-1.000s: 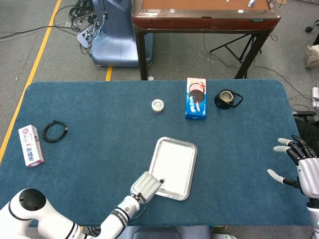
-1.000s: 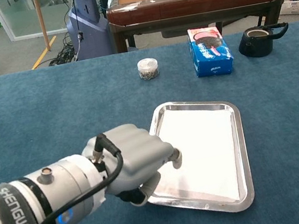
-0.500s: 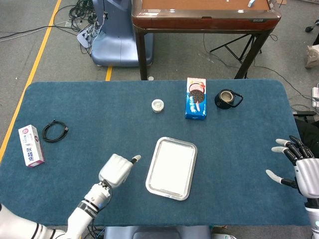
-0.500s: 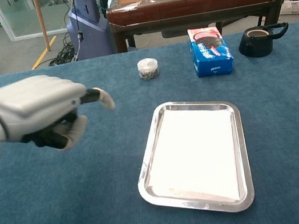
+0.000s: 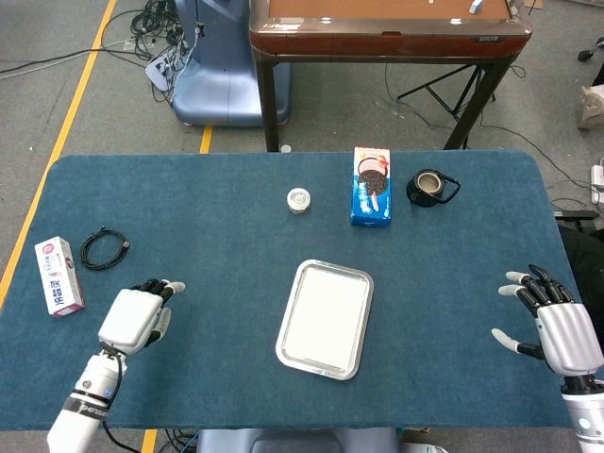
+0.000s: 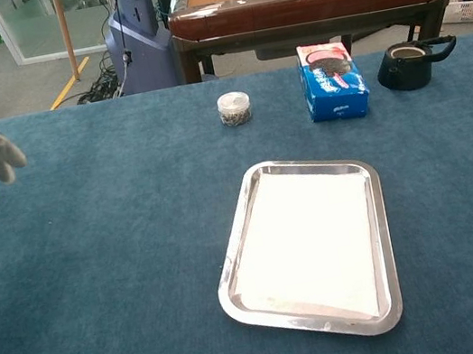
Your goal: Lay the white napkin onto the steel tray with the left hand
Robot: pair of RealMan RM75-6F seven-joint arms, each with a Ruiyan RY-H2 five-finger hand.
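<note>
White napkin (image 6: 311, 244) lies flat inside the steel tray (image 6: 233, 249), filling almost all of its floor, with the tray's raised rim showing around every edge. The tray sits near the middle of a worktop (image 5: 208, 226) covered in blue cloth. The left hand (image 5: 134, 314) is well apart from the tray, near the worktop's front left edge, holding nothing; its fingers look loosely curled with the tips slightly spread, and only a few fingertips show at the far left edge of the chest view. The right hand (image 5: 552, 321) hovers by the worktop's right edge, fingers spread wide and empty. Along the far side of the worktop stand a small round clear jar (image 6: 233, 108), a blue box of sandwich biscuits (image 6: 332, 80) and a black pot with a handle (image 6: 411, 64). To the left lie a coiled black cable (image 5: 102, 250) and a small white and pink carton (image 5: 58, 276). Judging from how things lie, the task looks finished: the napkin is laid on the tray and neither hand touches it. Nothing appears left to do beyond keeping the left hand off the tray.
</note>
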